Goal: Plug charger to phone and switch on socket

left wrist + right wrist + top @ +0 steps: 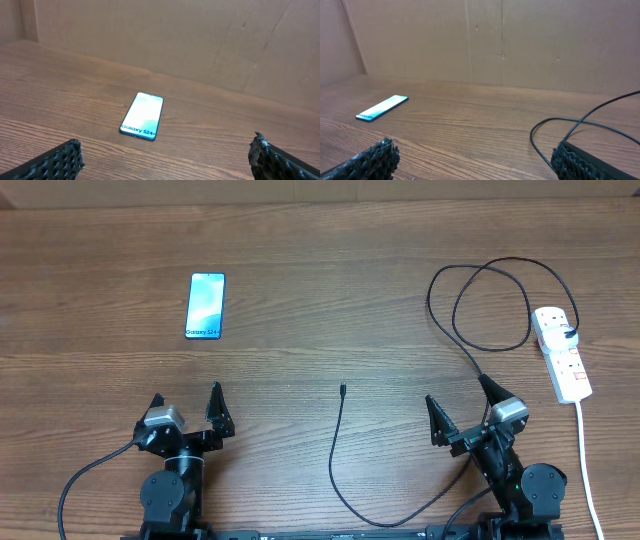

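Note:
The phone lies flat at the far left of the table, screen up, text end toward me; it also shows in the left wrist view and the right wrist view. The black charger cable runs from the socket at the far right, loops, passes under the right arm and ends with its connector tip at mid table. A part of the cable shows in the right wrist view. My left gripper is open and empty, well short of the phone. My right gripper is open and empty, next to the cable.
The socket's white cord runs down the right edge toward the front. A brown cardboard wall stands along the table's back edge.

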`<state>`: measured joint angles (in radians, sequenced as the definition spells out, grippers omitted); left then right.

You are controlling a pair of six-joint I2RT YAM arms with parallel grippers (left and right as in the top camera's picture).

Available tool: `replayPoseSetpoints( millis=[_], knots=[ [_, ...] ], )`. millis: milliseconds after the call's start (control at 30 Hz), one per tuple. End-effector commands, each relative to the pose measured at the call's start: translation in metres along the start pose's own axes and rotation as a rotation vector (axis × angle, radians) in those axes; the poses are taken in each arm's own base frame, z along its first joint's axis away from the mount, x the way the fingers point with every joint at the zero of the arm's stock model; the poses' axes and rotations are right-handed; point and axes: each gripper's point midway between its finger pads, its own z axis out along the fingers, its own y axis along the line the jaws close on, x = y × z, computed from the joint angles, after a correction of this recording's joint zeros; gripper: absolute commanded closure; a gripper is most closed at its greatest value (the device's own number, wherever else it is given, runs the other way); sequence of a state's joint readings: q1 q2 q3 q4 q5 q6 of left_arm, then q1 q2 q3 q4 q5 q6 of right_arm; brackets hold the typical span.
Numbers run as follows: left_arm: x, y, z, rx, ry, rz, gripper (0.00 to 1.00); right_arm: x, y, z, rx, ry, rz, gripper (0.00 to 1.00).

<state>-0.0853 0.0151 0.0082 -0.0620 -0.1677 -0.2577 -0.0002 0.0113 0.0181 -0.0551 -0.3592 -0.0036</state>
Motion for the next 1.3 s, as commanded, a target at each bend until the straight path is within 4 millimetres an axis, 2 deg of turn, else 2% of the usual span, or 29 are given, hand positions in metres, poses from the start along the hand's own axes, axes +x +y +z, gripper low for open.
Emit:
replayPoseSetpoints(
  millis=[0, 500, 567, 700, 867, 1067, 1267],
  knots=[
    [0.000, -0.001, 0.000, 0.005, -0.005, 0.017, 0.00, 0.003, -0.002, 0.000, 0.007, 0.001, 0.003, 0.00],
    [-0.001, -0.001, 0.000, 0.007, -0.008, 0.014, 0.00, 0.003, -0.002, 0.000, 0.007, 0.001, 0.003, 0.00],
    [-0.007, -0.009, -0.001, 0.049, -0.029, -0.019, 0.00, 0.003, -0.002, 0.000, 0.007, 0.001, 0.003, 0.00],
    [-0.033, -0.046, -0.009, 0.256, -0.102, -0.049, 0.00, 0.003, -0.002, 0.000, 0.008, 0.001, 0.003, 0.00],
    [-0.069, -0.066, -0.025, 0.351, -0.137, -0.128, 0.01, 0.003, -0.002, 0.000, 0.007, 0.001, 0.003, 0.00],
    [-0.134, -0.081, -0.048, 0.379, -0.185, -0.126, 0.00, 0.003, -0.002, 0.000, 0.008, 0.001, 0.003, 0.00],
    [-0.198, -0.119, -0.056, 0.488, -0.146, -0.050, 0.00, 0.003, -0.002, 0.000, 0.008, 0.001, 0.003, 0.00]
  ],
)
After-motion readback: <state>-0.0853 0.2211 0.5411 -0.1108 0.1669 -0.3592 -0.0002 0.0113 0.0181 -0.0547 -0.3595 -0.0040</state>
